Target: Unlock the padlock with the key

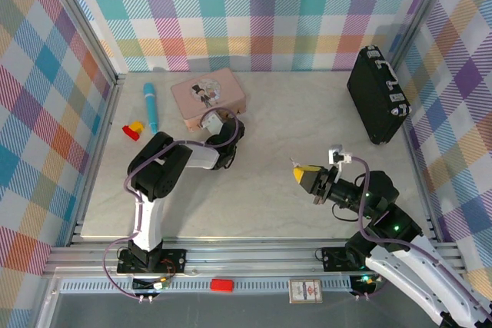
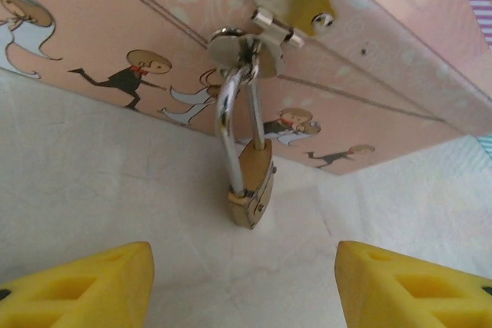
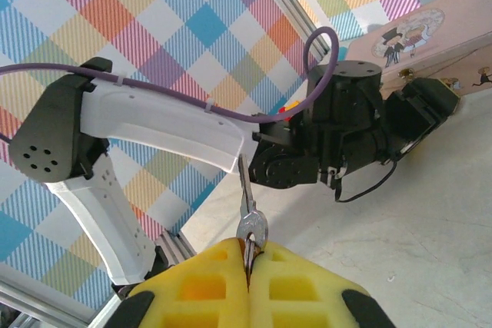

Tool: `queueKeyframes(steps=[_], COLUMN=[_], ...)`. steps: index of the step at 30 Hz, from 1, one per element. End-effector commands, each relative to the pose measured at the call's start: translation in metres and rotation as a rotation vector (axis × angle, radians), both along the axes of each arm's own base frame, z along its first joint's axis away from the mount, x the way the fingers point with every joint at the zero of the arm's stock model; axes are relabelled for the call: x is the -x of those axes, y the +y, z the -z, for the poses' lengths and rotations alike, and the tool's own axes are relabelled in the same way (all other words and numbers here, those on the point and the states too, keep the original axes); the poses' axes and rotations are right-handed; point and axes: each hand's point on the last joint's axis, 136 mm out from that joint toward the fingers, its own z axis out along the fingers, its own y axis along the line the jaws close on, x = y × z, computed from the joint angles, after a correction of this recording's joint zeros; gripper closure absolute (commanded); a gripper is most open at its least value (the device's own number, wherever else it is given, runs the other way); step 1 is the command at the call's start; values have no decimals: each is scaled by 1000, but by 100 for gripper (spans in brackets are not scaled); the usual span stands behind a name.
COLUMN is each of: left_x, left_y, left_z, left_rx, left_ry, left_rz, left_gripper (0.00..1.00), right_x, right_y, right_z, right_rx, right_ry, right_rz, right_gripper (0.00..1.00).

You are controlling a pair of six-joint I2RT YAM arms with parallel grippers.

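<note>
Padlock (image 2: 252,182) hangs from the latch (image 2: 292,1) of the pink box (image 2: 115,28), which looks shut, just in front of the left gripper (image 2: 242,282), spread wide. Well apart, the right gripper (image 3: 247,266) pinches the key (image 3: 247,217).

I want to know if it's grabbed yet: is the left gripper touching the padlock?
Apart. The left wrist view shows bare table between the padlock and both yellow fingers of the open left gripper.
</note>
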Motion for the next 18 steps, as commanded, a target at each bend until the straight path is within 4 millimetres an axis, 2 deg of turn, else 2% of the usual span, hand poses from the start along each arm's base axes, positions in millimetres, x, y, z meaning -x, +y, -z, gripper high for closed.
queueKeyframes(steps=[1, 5, 12, 18], left_x=[-11, -19, -31, -40], left_y=[9, 8, 20, 29], left_z=[13, 23, 34, 41], left_rx=[6, 13, 29, 28], left_ry=[27, 52, 78, 113], left_rz=[-49, -57, -117, -129], left_gripper=[37, 38, 43, 50], right_x=[4, 6, 7, 7], right_y=[-2, -3, -4, -5], right_z=[7, 9, 6, 6], right_rx=[2, 7, 0, 3], right_ry=[8, 10, 2, 5], right_rz=[-7, -10, -9, -4], right_gripper=[100, 100, 100, 100])
